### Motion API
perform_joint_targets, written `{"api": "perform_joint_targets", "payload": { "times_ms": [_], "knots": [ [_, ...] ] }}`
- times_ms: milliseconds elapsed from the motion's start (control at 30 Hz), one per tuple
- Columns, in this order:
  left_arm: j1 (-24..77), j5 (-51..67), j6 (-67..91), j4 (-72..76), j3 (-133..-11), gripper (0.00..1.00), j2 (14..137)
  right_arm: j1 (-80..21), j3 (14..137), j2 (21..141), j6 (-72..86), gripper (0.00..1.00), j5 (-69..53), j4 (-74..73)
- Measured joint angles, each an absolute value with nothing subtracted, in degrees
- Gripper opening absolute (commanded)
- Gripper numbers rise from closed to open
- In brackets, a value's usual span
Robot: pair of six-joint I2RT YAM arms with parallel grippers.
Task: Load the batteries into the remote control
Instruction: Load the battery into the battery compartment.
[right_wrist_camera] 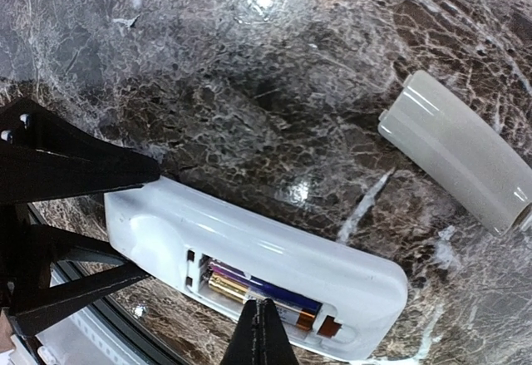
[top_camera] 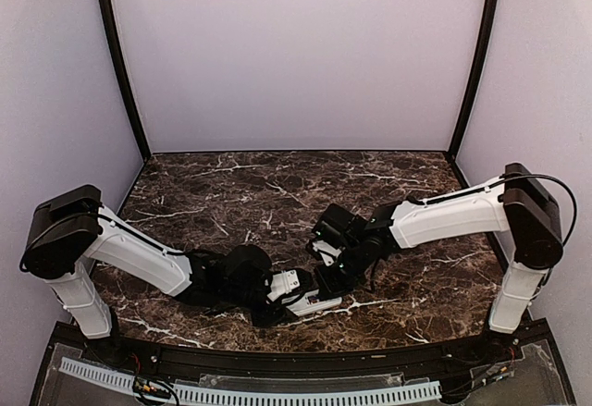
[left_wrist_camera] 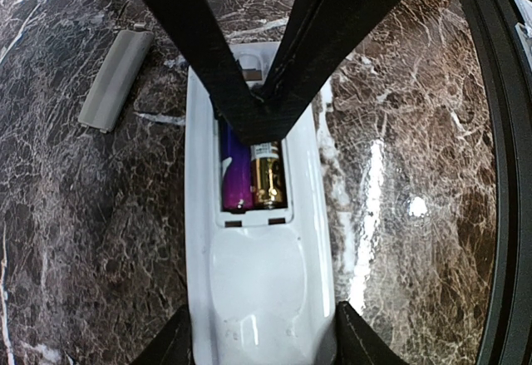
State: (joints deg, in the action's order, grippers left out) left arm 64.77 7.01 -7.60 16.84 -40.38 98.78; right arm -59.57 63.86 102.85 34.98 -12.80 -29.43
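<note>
The white remote control lies back-up on the marble with its recessed compartment open. Two batteries sit side by side in it, one purple and one gold. My left gripper is shut on the remote's near end, one finger on each side. My right gripper has its fingers pressed together, and their tip touches the gold battery in the compartment. In the left wrist view the right gripper's fingers cover the far half of the compartment. In the top view both grippers meet at the remote.
The small flat white cover piece lies loose on the marble beside the remote, and also shows in the right wrist view. The table's black front rail runs close along the remote's other side.
</note>
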Motion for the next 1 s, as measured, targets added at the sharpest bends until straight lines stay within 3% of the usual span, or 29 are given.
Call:
{"api": "perform_joint_targets", "payload": {
  "times_ms": [433, 1000],
  "knots": [
    [64.77, 6.44, -8.23, 15.81, -40.91, 0.40, 98.67, -55.22, 68.82, 94.04, 30.35, 0.00, -12.47, -33.63],
    [64.77, 5.80, -8.36, 15.68, -40.91, 0.43, 98.56, -56.60, 61.10, 103.33, 32.25, 0.00, -23.81, -23.35]
  ]
}}
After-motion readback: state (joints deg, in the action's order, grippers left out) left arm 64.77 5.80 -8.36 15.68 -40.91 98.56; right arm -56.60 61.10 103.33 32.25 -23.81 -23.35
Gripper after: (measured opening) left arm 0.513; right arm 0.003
